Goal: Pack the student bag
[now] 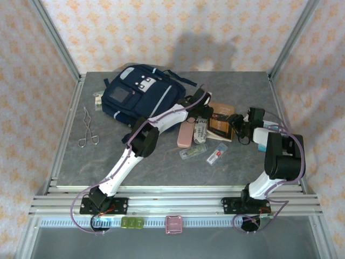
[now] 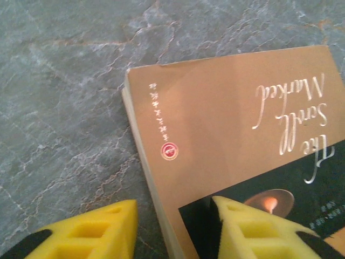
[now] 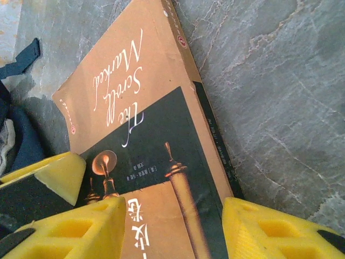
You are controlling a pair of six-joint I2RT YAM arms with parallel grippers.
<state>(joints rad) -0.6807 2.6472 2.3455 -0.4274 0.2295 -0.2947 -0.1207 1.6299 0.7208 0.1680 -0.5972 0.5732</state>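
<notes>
The student bag [image 1: 137, 97], navy with grey patches, lies at the back left of the table; a corner of it shows in the right wrist view [image 3: 21, 137]. A tan and black book [image 1: 221, 121] lies flat to its right. My left gripper [image 1: 207, 113] [image 2: 172, 232] is open and straddles the book's [image 2: 232, 124] page edge, one yellow finger [image 2: 91, 232] over the table and the other over the cover. My right gripper [image 1: 238, 128] [image 3: 172, 232] is open and spans the book's [image 3: 140, 124] spine side, with one finger [image 3: 280, 232] over the table past the spine.
A pink case [image 1: 186, 135] lies to the left of the book and two clear packets [image 1: 193, 152] [image 1: 216, 154] lie in front of it. Metal tongs [image 1: 88, 129] and a small packet [image 1: 97, 101] sit at the left. A blue-white object [image 1: 262, 137] rests by the right arm. The left gripper's finger [image 3: 54, 175] shows in the right wrist view.
</notes>
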